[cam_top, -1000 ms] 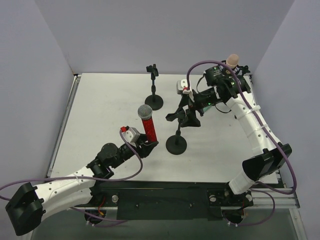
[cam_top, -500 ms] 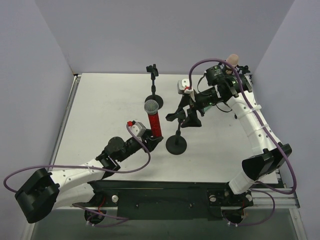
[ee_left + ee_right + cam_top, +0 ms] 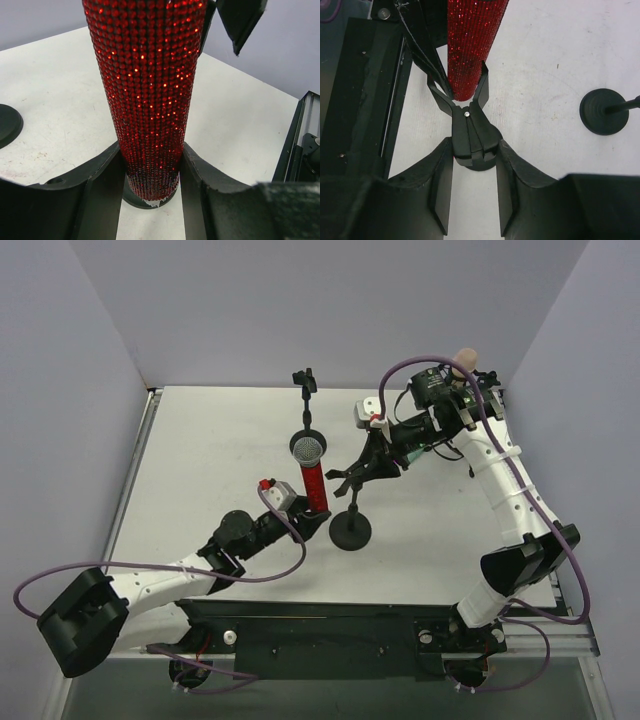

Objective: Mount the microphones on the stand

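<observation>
white table (image 3: pixel 200 460), grey walls (image 3: pixel 300 300); left end effector (image 3: pixel 150 192) pinches red microphone (image 3: pixel 145 90), right end effector (image 3: pixel 474 150) stand clip (image 3: pixel 469 132).

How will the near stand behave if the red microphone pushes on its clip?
Probably tippy: the stand has a thin pole on a small round base. The right fingers squeezing its clip likely steady it. The red microphone looks rigid, unlikely to flex.

Even, diffuse overhead light; white bench (image 3: pixel 200 470) bright, without glare; only a faint, soft shadow rings the stand (image 3: pixel 351 530). Sequins of the red microphone (image 3: pixel 145 90) sparkle as pinpoint highlights. In wrist views, near jaws dark and soft-focused.
</observation>
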`<action>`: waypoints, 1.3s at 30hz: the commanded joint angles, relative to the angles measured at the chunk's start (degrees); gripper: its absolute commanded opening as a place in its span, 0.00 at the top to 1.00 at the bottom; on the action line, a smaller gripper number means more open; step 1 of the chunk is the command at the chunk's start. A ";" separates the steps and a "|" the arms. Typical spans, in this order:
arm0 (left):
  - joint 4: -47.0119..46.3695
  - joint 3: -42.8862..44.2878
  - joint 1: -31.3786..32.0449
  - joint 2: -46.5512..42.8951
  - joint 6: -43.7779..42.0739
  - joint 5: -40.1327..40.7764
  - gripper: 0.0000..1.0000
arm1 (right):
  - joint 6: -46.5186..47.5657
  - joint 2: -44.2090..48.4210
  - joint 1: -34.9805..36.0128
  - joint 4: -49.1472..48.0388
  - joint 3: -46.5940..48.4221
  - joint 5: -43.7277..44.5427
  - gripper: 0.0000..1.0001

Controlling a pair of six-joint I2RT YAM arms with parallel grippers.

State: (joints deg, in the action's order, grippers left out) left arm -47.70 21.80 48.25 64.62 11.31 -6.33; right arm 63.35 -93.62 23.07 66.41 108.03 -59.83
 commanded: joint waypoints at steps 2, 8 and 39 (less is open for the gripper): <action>-6.35 3.77 -0.44 1.21 -0.24 -1.32 1.00 | 0.55 -0.51 0.48 5.13 0.87 -1.52 0.85; -8.28 5.62 -0.70 4.28 -0.33 -2.55 1.00 | -0.33 -0.94 0.40 5.13 0.69 -1.25 0.90; -1.87 10.71 3.44 7.71 -1.03 -0.79 1.00 | -1.65 -0.60 0.04 4.87 -1.15 -0.55 0.92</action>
State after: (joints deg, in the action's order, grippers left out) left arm -48.56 27.92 52.56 70.74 9.39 -5.41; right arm 62.43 -93.65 22.81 68.36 108.09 -59.40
